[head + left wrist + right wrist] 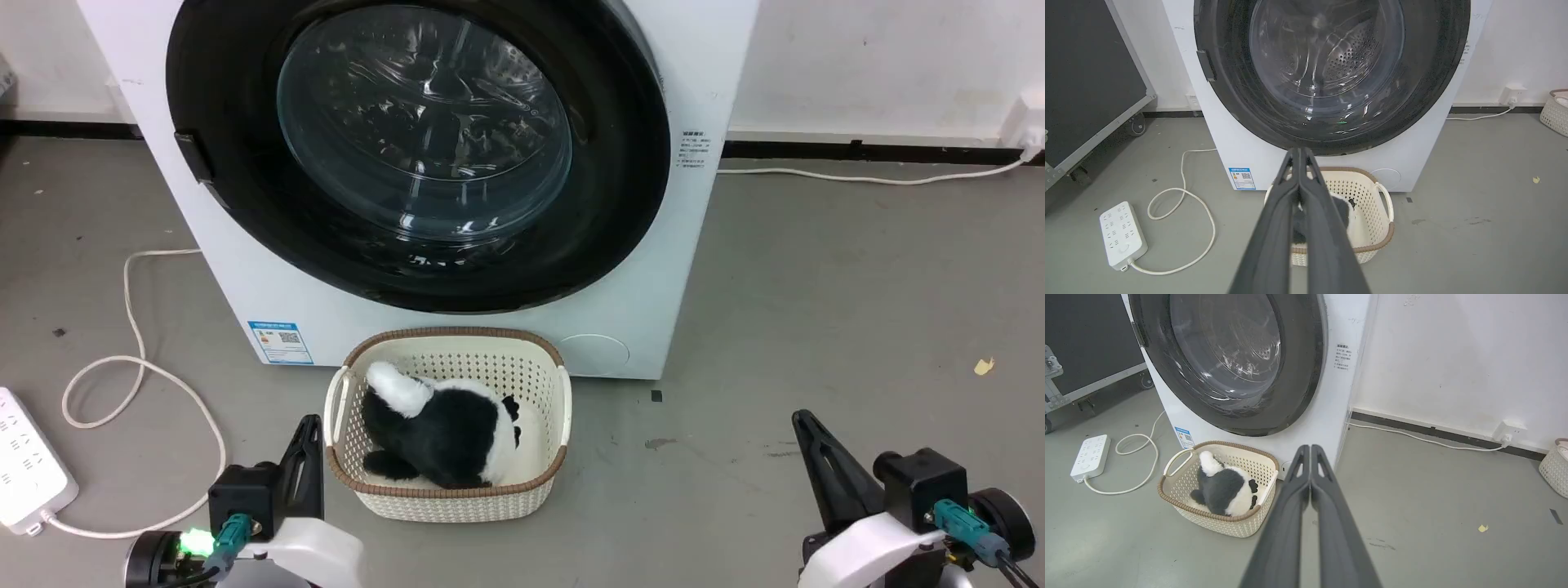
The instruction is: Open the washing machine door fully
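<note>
The boxy white washing machine (245, 269) fills the upper centre of the head view, its smooth enamel front carrying a small blue sticker (280, 341) at lower left. The washing machine door (420, 122), a glossy black ring around a bulging clear glass bowl, sits shut flat against that front. Below it stands a cream perforated plastic basket (457, 500) with a brown woven rim, holding a fuzzy black-and-white plush toy (441, 429). At the lower corners, the left gripper (310, 426) and right gripper (807, 423) hover over the grey floor (816, 286), slim dark fingers pressed together, empty.
</note>
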